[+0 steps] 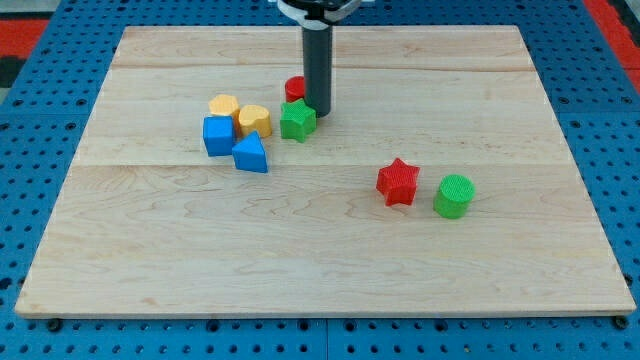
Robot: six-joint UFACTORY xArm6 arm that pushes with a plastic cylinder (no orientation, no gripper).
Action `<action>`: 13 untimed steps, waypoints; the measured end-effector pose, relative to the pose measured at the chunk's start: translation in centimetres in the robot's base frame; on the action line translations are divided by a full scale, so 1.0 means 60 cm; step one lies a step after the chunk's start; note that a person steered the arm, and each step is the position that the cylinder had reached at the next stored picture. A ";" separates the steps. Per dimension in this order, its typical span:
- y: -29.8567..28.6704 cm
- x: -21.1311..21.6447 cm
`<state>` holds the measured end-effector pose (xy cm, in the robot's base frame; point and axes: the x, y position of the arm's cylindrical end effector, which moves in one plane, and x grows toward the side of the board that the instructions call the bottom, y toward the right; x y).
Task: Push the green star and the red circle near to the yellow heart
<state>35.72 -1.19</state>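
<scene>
The green star (297, 120) lies left of centre, touching or almost touching the yellow heart (254, 121) on its left. The red circle (294, 88) sits just above the green star, partly hidden by the rod. My tip (318, 111) rests on the board right beside the green star's upper right edge and just right of the red circle.
A yellow hexagon (223, 106), a blue cube (218, 135) and a blue triangular block (250, 154) cluster left of and below the heart. A red star (398, 182) and a green cylinder (454, 195) lie at the view's right. The wooden board (320, 270) sits on a blue pegboard.
</scene>
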 end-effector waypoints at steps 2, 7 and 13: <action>0.023 -0.035; -0.077 -0.114; 0.047 -0.061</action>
<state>32.05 1.61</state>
